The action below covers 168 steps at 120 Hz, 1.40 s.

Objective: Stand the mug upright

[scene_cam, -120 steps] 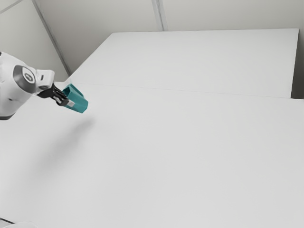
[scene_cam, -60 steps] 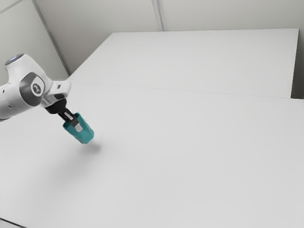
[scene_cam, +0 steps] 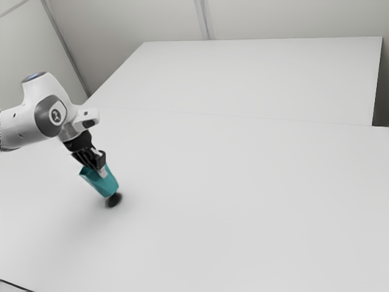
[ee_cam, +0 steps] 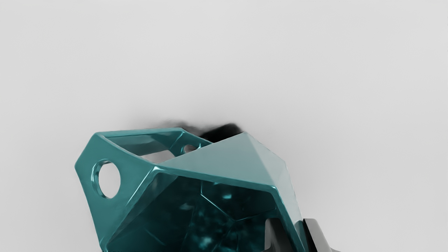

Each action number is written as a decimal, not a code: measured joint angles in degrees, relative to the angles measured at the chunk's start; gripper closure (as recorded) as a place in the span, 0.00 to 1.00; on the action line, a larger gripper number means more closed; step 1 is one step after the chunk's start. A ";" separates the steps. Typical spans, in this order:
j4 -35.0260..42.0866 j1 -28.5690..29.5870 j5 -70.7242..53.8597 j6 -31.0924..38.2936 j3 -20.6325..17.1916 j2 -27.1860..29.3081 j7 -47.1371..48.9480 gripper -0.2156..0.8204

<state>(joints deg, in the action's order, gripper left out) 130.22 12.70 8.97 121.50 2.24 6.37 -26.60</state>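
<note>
White tabletop (scene_cam: pixel 243 201) fills most of the exterior view, pale grey wall (scene_cam: pixel 140 21) on the far side, thin dark line (scene_cam: pixel 17 285) at the near left corner. Arm (scene_cam: pixel 27 126) comes in from the exterior view's left. My gripper (scene_cam: pixel 101 170) points down at a slant, closed on the teal faceted mug (scene_cam: pixel 102 184). Mug is at the exterior view's left, low over the tabletop, tilted: mouth toward the exterior view's left, base down toward its right. Dark shadow (scene_cam: pixel 113 201) right by the base; can't tell if base touches down.

Wrist view: mug wall pinched near the rim, one finger (ee_cam: pixel 274 236) inside the mouth, other finger (ee_cam: pixel 316 236) outside. Mouth faces my camera. Angular handle (ee_cam: pixel 86 154) with a round hole sits across the mug from my fingers. Mug not upright.
</note>
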 joint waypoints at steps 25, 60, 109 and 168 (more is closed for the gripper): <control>-1.59 -2.41 -0.36 1.07 -0.74 -1.73 4.59 0.96; -1.73 -3.48 -0.40 3.05 -3.18 -3.46 9.00 0.96; -4.58 -5.22 0.09 3.98 -4.50 -7.34 12.73 0.96; -7.10 -4.88 1.48 3.71 -5.30 -10.35 13.82 0.78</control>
<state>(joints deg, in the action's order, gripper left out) 123.12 7.82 10.45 125.21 -3.07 -3.98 -12.78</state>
